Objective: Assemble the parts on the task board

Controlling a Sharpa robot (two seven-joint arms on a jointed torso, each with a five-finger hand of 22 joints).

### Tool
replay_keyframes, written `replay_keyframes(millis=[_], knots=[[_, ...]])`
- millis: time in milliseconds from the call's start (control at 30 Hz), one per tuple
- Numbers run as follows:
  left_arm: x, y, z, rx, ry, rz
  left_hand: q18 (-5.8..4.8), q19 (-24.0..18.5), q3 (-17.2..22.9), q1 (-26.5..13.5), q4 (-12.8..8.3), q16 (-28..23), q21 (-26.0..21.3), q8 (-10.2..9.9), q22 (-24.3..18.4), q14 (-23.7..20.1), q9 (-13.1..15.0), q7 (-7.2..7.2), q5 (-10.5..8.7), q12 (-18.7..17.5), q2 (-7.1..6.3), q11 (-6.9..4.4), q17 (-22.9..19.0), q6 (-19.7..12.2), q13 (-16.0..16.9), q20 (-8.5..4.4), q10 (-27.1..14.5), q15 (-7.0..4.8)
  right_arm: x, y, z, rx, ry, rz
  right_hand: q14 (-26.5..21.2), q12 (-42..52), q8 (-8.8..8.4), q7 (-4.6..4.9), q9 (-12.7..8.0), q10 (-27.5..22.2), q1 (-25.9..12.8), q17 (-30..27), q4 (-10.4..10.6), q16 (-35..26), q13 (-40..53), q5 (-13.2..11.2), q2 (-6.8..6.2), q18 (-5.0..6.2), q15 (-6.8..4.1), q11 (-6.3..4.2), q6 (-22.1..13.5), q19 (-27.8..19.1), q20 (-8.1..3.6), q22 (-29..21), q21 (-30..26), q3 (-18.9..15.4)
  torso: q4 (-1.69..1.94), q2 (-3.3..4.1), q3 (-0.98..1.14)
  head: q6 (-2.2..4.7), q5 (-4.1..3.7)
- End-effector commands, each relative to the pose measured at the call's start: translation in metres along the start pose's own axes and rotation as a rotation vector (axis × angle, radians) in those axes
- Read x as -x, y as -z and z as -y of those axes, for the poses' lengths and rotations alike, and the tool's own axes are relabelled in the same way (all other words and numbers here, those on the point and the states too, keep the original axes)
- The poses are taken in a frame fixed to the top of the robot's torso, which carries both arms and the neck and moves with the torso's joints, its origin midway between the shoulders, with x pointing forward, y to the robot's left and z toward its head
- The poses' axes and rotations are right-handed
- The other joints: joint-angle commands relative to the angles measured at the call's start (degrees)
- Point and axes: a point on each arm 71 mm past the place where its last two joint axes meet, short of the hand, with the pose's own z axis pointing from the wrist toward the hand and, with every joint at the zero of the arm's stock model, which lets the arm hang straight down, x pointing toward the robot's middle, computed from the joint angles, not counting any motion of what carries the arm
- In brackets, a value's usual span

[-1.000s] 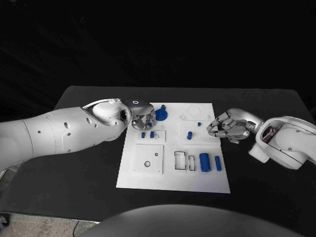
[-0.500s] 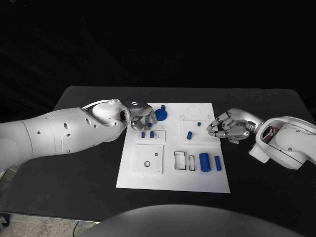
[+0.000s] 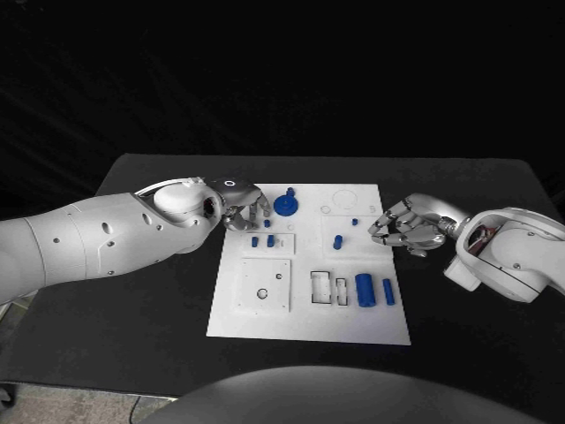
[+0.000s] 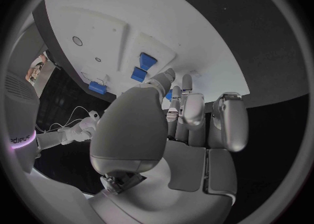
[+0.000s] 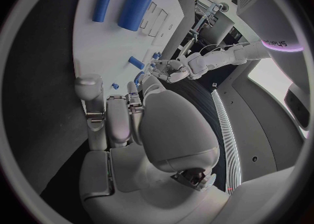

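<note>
Since a second ago, we see the left robot hand has drawn slightly back toward the task board's left edge, away from the blue round part, its fingers curled with nothing visibly held. The right robot hand stays at the board's right edge, fingers curled, empty as far as we can tell. The white board lies mid-bench, carrying two small blue pegs, another peg and two blue cylinders.
</note>
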Motion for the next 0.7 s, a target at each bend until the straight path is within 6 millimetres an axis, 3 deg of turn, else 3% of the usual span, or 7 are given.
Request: replay_keyframes(millis=[33,233,333,467,533,567,700], knots=[[0.005,0.004,-0.007,0.004,-0.038,0.08,0.71,-1.3,1.1,0.9,0.1,-3.9,-1.8,0.3,11.0,-3.2,-0.4,-0.1,-1.05,-0.3,-0.58,-0.11,-5.3,0.9,0.2,0.2,-0.7,0.08,0.001,0.002,0.0,0.0,0.001,0.015,-0.4,-0.4,0.15,0.14,0.0,0.1,1.0,-0.1,-0.1,-0.2,-2.4,0.3,0.2,0.34,0.01,-0.41,0.4,-0.3,0.03,4.6,-0.3,0.4,-0.06,-0.04,0.01,0.01,-0.31],[0.009,0.017,-0.034,0.067,-0.036,0.153,2.96,-9.5,3.8,1.4,0.6,-18.9,-14.0,0.9,7.4,-15.2,-1.7,-0.18,-2.91,0.1,-2.16,-0.64,-22.4,2.8,2.0,0.98,-3.6,0.37,0.009,0.004,-0.003,0.004,0.015,0.055,-1.1,-2.4,0.2,0.23,0.0,-2.1,1.2,-1.3,-0.4,-1.6,-4.6,0.5,-0.57,0.68,0.13,-0.3,0.5,-1.2,0.13,4.1,-2.8,0.8,0.12,-0.25,-0.25,0.01,-0.54],[0.011,0.023,-0.046,0.098,0.014,0.19,5.3,-22.0,4.7,1.6,0.6,-22.9,-30.3,1.1,2.8,-22.0,-2.4,0.12,-3.04,3.0,-2.62,-0.45,-23.4,2.8,5.0,1.79,-7.8,1.47,0.015,0.003,-0.011,0.018,0.039,0.073,-2.4,-11.1,-0.02,0.55,-0.1,-11.1,1.8,-3.2,-0.5,-3.7,-13.5,0.7,-1.31,1.15,0.43,0.03,0.2,-2.7,0.35,3.3,-6.6,1.9,0.22,-0.36,-0.35,0.01,-0.46],[0.014,0.033,-0.057,0.111,0.161,0.247,7.09,-34.3,5.1,1.4,0.7,-25.7,-45.9,1.7,-1.2,-29.1,-2.9,1.35,-2.51,6.8,-2.66,0.74,-23.5,2.6,8.7,2.54,-15.7,3.03,0.024,-0.001,-0.026,0.034,0.092,0.082,-4.6,-33.8,1.15,0.92,0.5,-31.9,4.6,-6.7,-2.4,-7.5,-34.2,11.4,-4.46,1.59,0.74,0.45,1.2,-4.4,0.3,3.0,-9.5,5.6,0.32,-0.34,-0.46,0.01,-0.27],[0.014,0.039,-0.059,0.103,0.252,0.273,6.77,-36.9,5.1,1.4,0.9,-28.0,-47.6,1.3,-1.4,-34.7,-3.1,1.51,-1.96,7.3,-2.51,1.85,-23.9,0.6,9.6,2.77,-20.5,4.02,0.03,-0.004,-0.035,0.039,0.135,0.079,-5.7,-36.7,1.62,1.02,0.9,-33.2,5.0,-8.3,-3.0,-9.3,-36.3,12.5,-5.58,1.81,0.69,0.67,0.9,-5.5,0.39,2.7,-11.5,6.9,0.29,-0.39,-0.56,0.01,0.02],[0.014,0.042,-0.06,0.095,0.302,0.288,6.39,-40.3,4.5,1.8,0.8,-29.6,-49.7,1.3,-1.6,-39.3,-3.2,0.98,-0.87,8.8,-2.02,2.66,-24.2,-1.4,10.9,2.9,-24.5,4.7,0.033,-0.006,-0.04,0.04,0.164,0.075,-6.9,-38.6,1.66,1.08,1.0,-34.1,5.2,-9.8,-3.4,-11.0,-37.7,11.7,-6.22,2.03,0.62,0.83,0.0,-6.7,0.48,2.3,-13.5,7.8,0.24,-0.42,-0.59,0.01,0.23],[0.017,0.053,-0.057,0.034,0.501,0.348,5.63,-48.4,-1.6,2.4,4.0,-32.9,-56.2,4.1,-2.7,-51.0,-2.9,2.09,3.43,17.0,-0.41,3.67,-25.8,-6.4,15.7,3.26,-38.1,6.03,0.044,-0.013,-0.06,0.04,0.3,0.062,-11.0,-44.0,2.32,1.35,1.9,-36.1,5.7,-14.9,-4.4,-16.9,-42.2,-1.9,-8.03,2.54,1.18,1.08,-2.5,-10.7,0.65,1.6,-17.8,13.5,0.54,-0.61,-0.76,0.01,0.44]])
